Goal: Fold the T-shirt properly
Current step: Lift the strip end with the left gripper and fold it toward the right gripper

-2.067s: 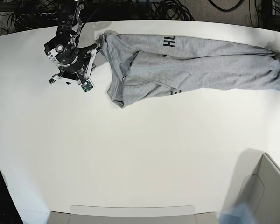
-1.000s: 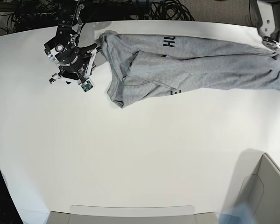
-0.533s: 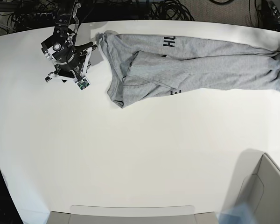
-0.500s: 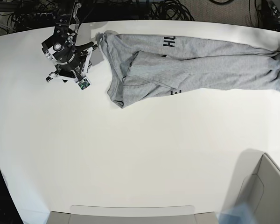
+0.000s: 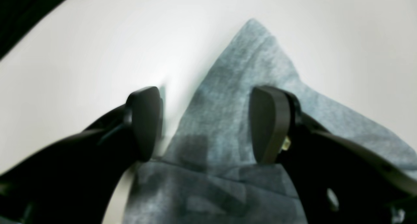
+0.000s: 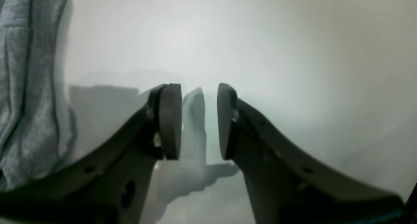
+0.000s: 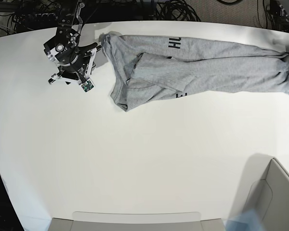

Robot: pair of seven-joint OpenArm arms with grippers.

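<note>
The T-shirt (image 7: 202, 67) lies stretched in a rumpled band along the far side of the table (image 7: 144, 163), lettering partly showing. The left pincer (image 5: 208, 123) hangs over one pointed end of the cloth, jaws spread wide and holding nothing — grey fabric lies directly beneath and ahead of them. The right pincer (image 6: 198, 119) sits just beside the other end, jaws partly apart and empty, cloth off to its side. To do this well, I would judge each pincer should pinch a true corner — a single layer, not a bunch — and draw the shirt flat first.
</note>
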